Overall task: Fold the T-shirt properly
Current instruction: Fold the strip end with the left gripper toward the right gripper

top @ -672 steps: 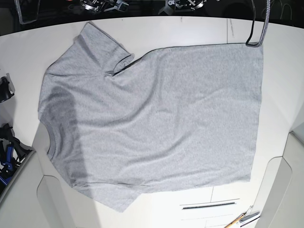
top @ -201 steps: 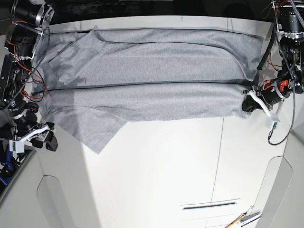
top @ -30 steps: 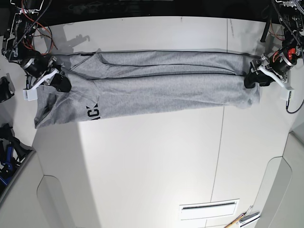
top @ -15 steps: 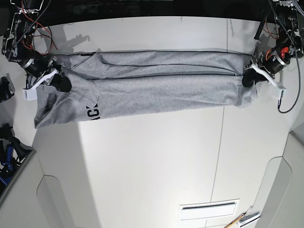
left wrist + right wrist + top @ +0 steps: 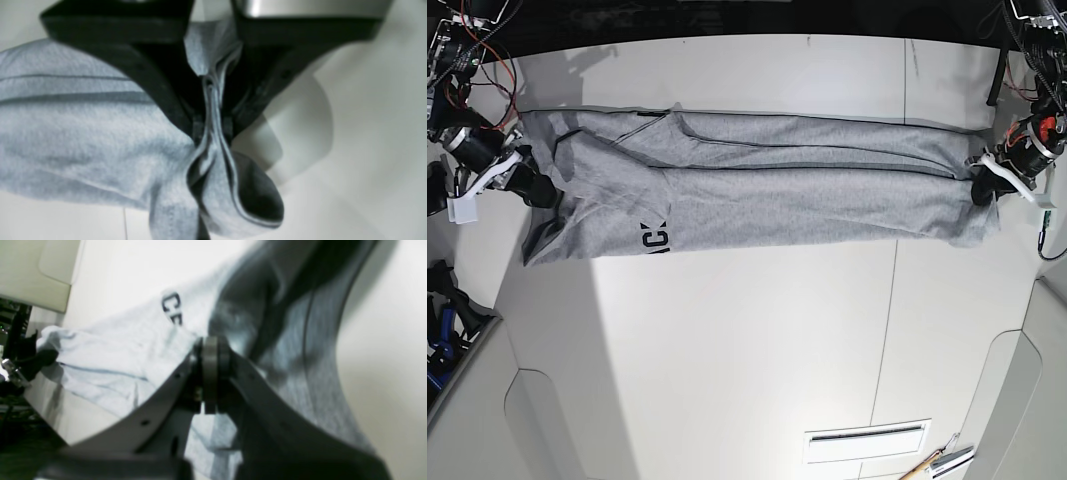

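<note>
The light grey T-shirt (image 5: 767, 195) lies as a long band, folded lengthwise, across the far part of the white table (image 5: 747, 340). Black letters (image 5: 653, 240) show at its front left edge. My left gripper (image 5: 983, 186) at the right end is shut on the hem; in the left wrist view the black fingers (image 5: 213, 126) pinch bunched cloth (image 5: 83, 140). My right gripper (image 5: 539, 190) at the left end is shut and empty over the neck end; in the right wrist view the pads (image 5: 210, 373) press each other with the lettering (image 5: 172, 309) behind.
A vent slot (image 5: 865, 438) and pens (image 5: 939, 460) lie at the front right of the table. Dark clutter and cables sit past the far edge (image 5: 727, 15) and at the left (image 5: 447, 320). A gap separates the table from a right panel (image 5: 1037, 380).
My left gripper has pulled the folded shirt to the right and slightly toward the front; the band sits about 30 pixels further right than half a second ago, the left grip unchanged.
</note>
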### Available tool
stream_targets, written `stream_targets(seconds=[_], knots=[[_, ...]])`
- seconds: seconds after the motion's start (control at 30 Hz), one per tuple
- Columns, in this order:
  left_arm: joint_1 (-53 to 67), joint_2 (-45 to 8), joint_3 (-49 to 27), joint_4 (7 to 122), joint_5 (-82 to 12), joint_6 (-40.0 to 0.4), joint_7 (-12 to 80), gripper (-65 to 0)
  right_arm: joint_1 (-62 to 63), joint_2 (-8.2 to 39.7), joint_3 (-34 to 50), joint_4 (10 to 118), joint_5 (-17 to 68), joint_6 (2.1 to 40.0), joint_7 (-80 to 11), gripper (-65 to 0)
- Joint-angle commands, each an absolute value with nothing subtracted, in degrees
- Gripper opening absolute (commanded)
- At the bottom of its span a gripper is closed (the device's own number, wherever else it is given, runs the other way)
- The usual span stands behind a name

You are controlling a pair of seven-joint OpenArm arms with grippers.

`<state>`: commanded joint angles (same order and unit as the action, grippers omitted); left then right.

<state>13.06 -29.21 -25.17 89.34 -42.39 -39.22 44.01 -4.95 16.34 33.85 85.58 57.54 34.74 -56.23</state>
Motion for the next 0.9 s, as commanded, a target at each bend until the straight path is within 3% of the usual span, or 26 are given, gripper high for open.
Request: stream_targets(seconds=[0.07,0.17,0.3,0.53,0.73,0.9], knots=[[13.39,-29.23,-25.15,93.41,-41.12,-38.61,44.88,-65.0,-4.95,16.34,33.85,86.32,57.06,34.74,-56.18,-65.0],[13.37,-29.21,-25.15,100.66,-41.54,-33.61,48.12,-65.0,-4.95,16.32,33.85,86.30,56.34,34.74,-56.12,-65.0],[13.39,-28.73,-25.08,110.65,-46.83,-33.47,53.08,-65.0,-4.95,16.32,33.85,86.30,55.22,34.72,-55.13,-65.0],[13.50,-20.25,-20.21,116.09,-49.78,-33.67,54.24,-65.0,-4.95,16.32,33.85,86.30,54.17,34.72,-55.09,-65.0],[12.25,-16.56,-6.81,116.09,-42.13,-32.23,54.00,-65.0,-4.95,16.32,33.85,86.30,53.76,34.72,-55.11,-65.0],[10.63,-12.93,-3.03,116.09,-33.23,-29.98,53.34,-65.0,-4.95,16.32,33.85,86.30,52.93,34.70,-55.16,-65.0]])
